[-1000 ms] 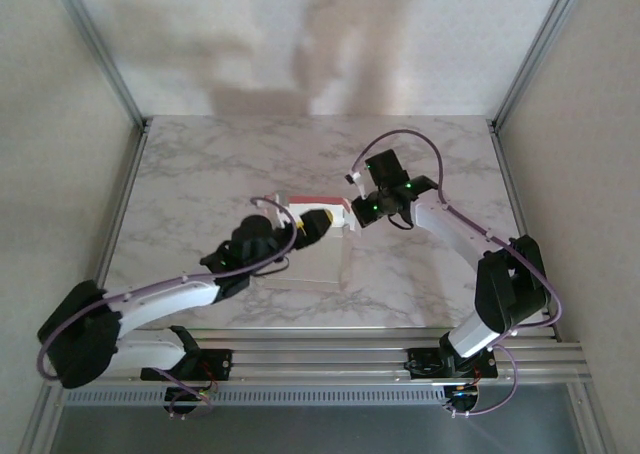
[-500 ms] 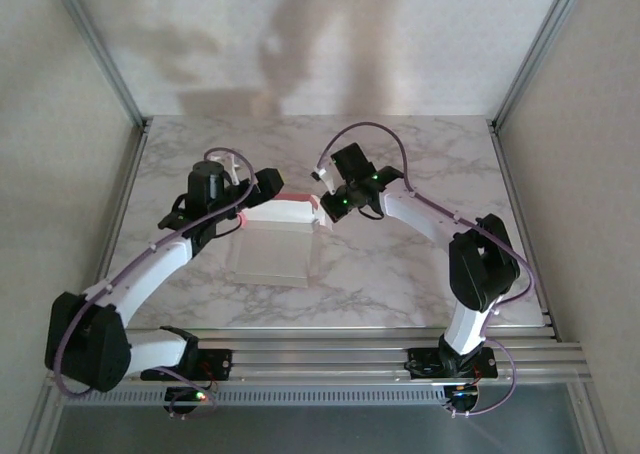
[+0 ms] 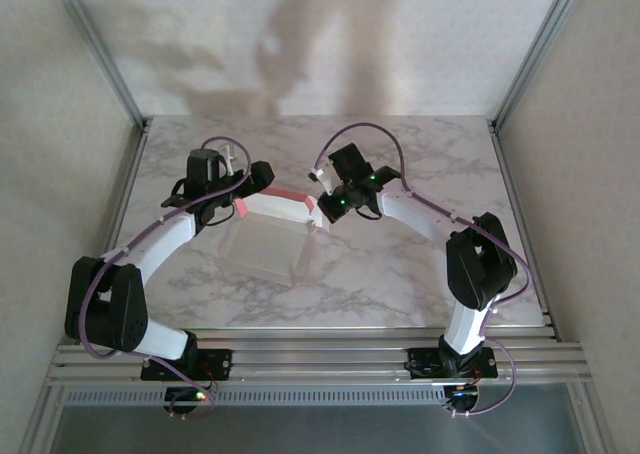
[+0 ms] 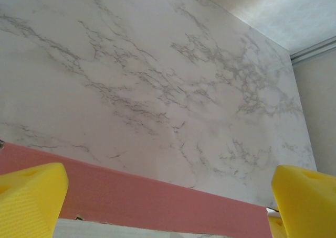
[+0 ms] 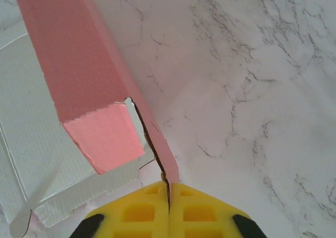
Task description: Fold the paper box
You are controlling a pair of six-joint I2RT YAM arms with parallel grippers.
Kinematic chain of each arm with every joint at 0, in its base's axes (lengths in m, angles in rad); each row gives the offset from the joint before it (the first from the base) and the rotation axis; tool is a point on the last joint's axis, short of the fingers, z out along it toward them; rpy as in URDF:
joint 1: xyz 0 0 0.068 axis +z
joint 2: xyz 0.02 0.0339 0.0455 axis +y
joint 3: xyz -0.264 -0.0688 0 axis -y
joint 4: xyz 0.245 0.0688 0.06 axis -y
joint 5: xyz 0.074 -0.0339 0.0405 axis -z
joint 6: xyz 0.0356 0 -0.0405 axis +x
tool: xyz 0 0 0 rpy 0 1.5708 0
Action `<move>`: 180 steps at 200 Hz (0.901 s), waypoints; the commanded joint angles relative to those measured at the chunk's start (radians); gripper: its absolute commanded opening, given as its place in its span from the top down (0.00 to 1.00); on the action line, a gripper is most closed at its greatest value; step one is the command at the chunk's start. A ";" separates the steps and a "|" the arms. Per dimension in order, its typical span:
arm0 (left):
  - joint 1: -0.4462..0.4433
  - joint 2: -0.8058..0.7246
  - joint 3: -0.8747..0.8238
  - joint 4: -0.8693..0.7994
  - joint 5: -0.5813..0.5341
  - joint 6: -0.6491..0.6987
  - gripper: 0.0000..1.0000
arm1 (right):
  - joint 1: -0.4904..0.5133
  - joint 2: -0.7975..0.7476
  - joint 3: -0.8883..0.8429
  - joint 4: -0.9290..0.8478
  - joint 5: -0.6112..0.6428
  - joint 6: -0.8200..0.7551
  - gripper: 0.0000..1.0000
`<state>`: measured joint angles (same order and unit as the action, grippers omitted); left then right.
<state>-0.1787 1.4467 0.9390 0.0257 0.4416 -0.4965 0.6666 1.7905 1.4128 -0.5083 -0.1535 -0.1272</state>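
white arm links [image 3: 160, 242], black joints [image 3: 485, 269], looping purple cables [image 3: 365, 127], green lights [image 3: 340, 202], yellow grid-moulded pads [image 5: 202, 212] on the right hand [image 5: 169, 190]

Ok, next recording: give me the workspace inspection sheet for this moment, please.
Surface: marble-pattern table, bare around the box.
Job's things: paper box lies open, white side up, with its far pink wall raised.
Clutter: nothing seen.
Grippers: left gripper has its fingers wide apart with the pink wall seen between them; contact cannot be told. Right gripper has its fingers shut on the end of the pink wall.
Cables: purple cables loop along both arms, off the box.
Surroundings: aluminium frame at the near edge, pale walls, shadows on the back wall.
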 commanded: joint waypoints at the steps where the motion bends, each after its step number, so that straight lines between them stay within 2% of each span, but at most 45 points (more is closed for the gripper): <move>1: 0.012 -0.008 0.005 -0.011 0.022 0.019 0.00 | 0.006 0.021 0.011 0.012 -0.002 0.000 1.00; 23: 0.020 -0.038 0.026 -0.024 0.038 0.010 0.01 | 0.007 0.029 0.015 0.011 -0.002 0.003 1.00; 42: 0.037 -0.040 0.057 -0.013 0.100 -0.015 0.00 | 0.008 0.029 0.008 0.017 -0.006 0.009 1.00; 80: 0.069 0.010 0.100 0.042 0.149 -0.023 0.00 | 0.008 0.017 -0.010 0.022 -0.010 0.014 1.00; 130: 0.079 0.149 0.181 0.022 0.164 0.009 0.00 | 0.008 0.010 -0.018 0.028 -0.015 0.017 1.00; 180: 0.079 0.170 0.185 -0.009 0.168 0.026 0.01 | 0.009 0.009 -0.029 0.037 -0.004 0.024 1.00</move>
<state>-0.1074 1.6157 1.0966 0.0498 0.5846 -0.4957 0.6666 1.8095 1.4002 -0.4816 -0.1574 -0.1158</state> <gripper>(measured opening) 0.995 0.042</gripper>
